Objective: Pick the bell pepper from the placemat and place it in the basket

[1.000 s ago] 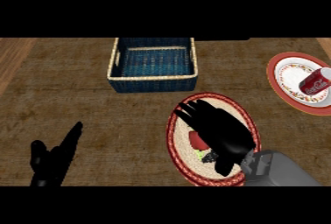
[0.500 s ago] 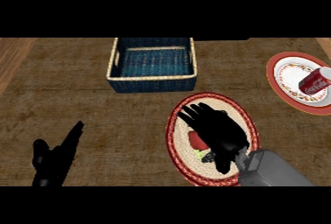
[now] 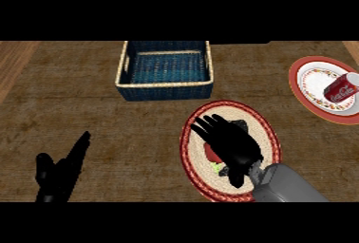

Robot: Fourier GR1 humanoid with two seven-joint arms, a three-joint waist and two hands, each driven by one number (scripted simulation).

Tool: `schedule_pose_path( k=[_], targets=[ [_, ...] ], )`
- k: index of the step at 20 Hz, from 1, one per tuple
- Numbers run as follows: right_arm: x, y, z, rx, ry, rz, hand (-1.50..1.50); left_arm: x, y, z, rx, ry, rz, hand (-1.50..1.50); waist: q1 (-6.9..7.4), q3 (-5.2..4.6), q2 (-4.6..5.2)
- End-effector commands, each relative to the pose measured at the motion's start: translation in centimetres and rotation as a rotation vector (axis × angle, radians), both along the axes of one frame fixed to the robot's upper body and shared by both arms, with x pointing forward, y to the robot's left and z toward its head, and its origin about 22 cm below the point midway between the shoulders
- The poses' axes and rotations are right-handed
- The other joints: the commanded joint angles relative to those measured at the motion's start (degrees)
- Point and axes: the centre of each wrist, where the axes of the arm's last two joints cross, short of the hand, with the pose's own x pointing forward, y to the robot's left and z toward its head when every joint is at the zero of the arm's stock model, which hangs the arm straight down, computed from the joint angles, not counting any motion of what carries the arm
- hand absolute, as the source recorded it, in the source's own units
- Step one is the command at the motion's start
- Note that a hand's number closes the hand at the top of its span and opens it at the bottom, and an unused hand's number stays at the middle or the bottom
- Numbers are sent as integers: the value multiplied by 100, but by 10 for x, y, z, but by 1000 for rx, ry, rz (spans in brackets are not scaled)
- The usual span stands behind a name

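A red bell pepper (image 3: pixel 210 153) with a green stem lies on the round woven placemat (image 3: pixel 266 137) with a red rim. My right hand (image 3: pixel 231 142) hovers right over it, fingers spread and straight, hiding most of the pepper. The blue woven basket (image 3: pixel 165 88) stands behind the placemat, up and to the left, with nothing in it. My left hand (image 3: pixel 63 171) rests open at the lower left, fingers pointing up, far from the pepper.
A red-rimmed plate (image 3: pixel 308 90) at the right edge holds a red can (image 3: pixel 340 88) lying on its side. A lighter wooden strip (image 3: pixel 14 57) runs along the upper left.
My right hand has lowered over the pepper and shifted slightly left across the placemat. The left hand, basket and pepper have not moved.
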Motion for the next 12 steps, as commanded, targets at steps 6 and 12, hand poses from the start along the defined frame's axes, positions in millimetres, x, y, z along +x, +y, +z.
schedule_pose_path(
  k=[6,12],
  targets=[
    [9,10,-25,-54,-106,82,150,-11,12,-22,30,143,46,0,59,-135,100],
    [5,6,-26,-80,-124,115,150,-11,6,-23,17,141,65,0,-3,-139,79]
  ],
)
